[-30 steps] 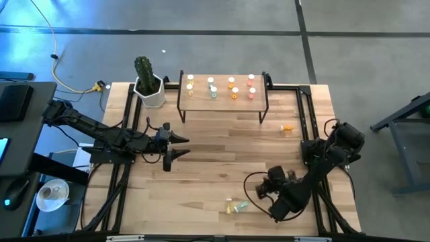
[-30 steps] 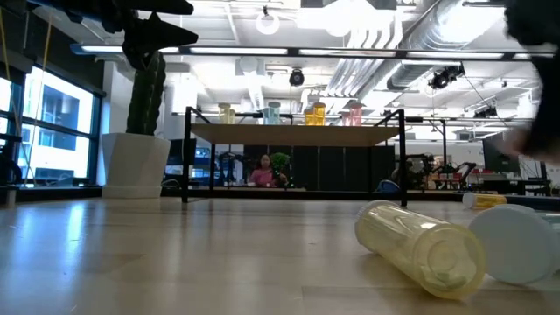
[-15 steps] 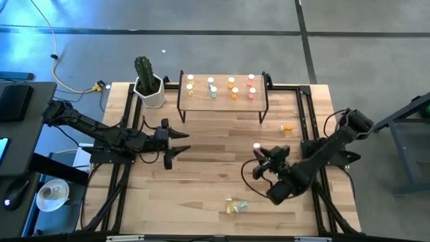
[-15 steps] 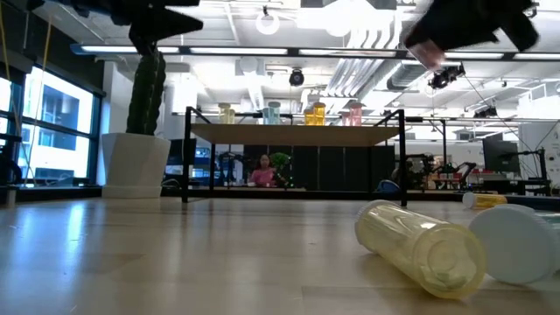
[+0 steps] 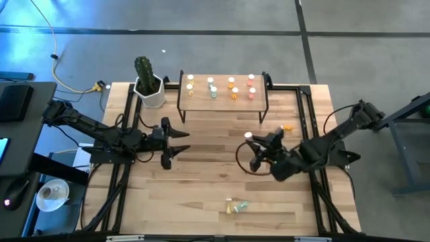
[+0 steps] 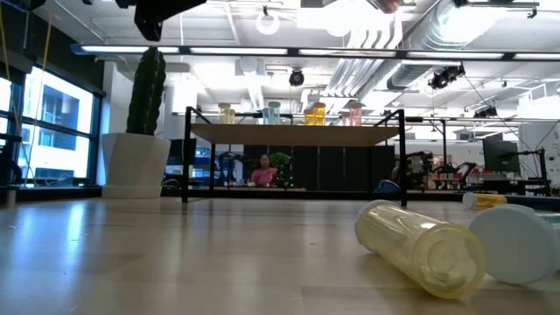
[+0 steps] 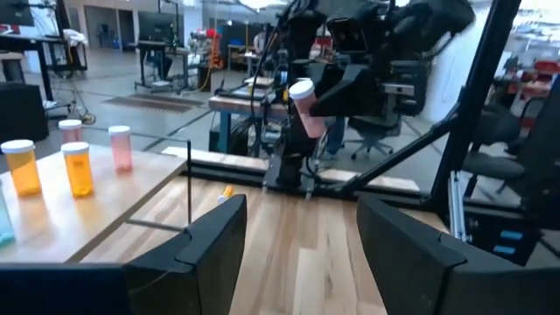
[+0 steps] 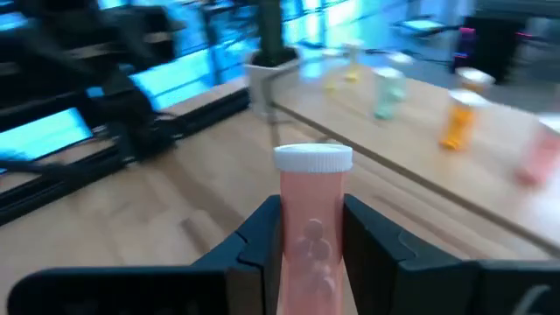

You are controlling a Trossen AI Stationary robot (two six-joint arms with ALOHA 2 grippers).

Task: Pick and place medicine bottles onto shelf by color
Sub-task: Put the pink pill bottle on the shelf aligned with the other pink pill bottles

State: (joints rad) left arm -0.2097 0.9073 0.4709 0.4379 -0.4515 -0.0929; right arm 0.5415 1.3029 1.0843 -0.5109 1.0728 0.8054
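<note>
My right gripper (image 5: 255,149) is shut on a pink-red bottle (image 8: 312,241) with a white cap (image 5: 248,136), above the table's middle right and in front of the shelf (image 5: 223,101). The light-wood shelf carries several upright bottles in yellow, green, orange and pink. An orange bottle (image 5: 287,127) lies on the table at the right. A yellow bottle (image 6: 420,245) and a green one (image 5: 241,205) lie on their sides near the front edge. My left gripper (image 5: 176,143) is open and empty, left of centre. My right gripper pinches the pink-red bottle's body (image 8: 312,254) between its two fingers (image 8: 267,232), below the white cap. The fingers come about level from the table's right side. The bottle stands upright, cap up, lifted clear of the table, as the left wrist view (image 7: 306,109) also shows.
A cactus in a white pot (image 5: 149,87) stands at the far left beside the shelf. Black frame rails (image 5: 308,128) run along the table's left and right sides. Bare wood lies between the two grippers.
My right gripper has carried the pink-red bottle from the near right part of the table up and toward the far edge and the left, closer to the shelf; the bottle has turned from tilted to upright. My left gripper has risen a little.
</note>
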